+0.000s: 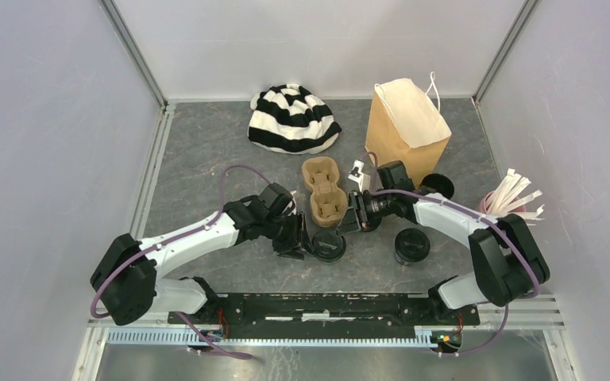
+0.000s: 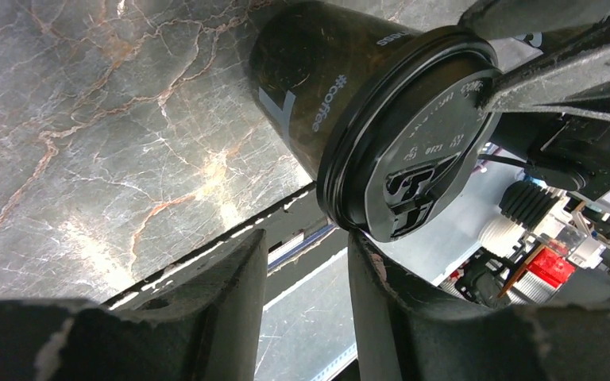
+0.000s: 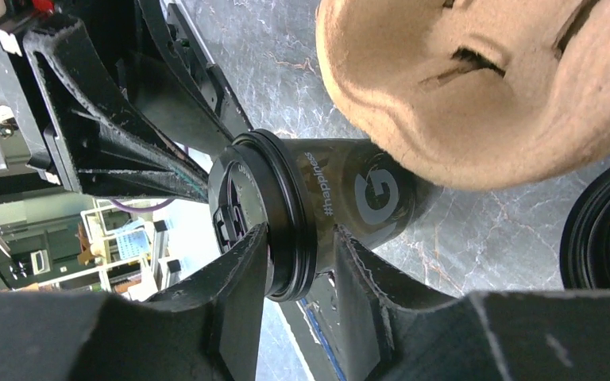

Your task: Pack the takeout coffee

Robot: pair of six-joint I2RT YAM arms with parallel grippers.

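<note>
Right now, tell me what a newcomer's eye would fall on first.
The left tool and the right tool meet at one lidded black coffee cup, front and centre, beside the cardboard cup carrier. Farther back sit a black-and-white striped beanie and a brown paper bag.

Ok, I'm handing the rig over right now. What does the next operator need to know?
Left gripper: jaws apart, nothing between them, tips at the lidded black coffee cup.
Right gripper: straddles that cup's lid rim; grip unclear.
Second coffee cup: standing on the table, untouched.
Done: nothing packed; cardboard cup carrier empty, brown paper bag upright.
Left: pack both cups.
</note>
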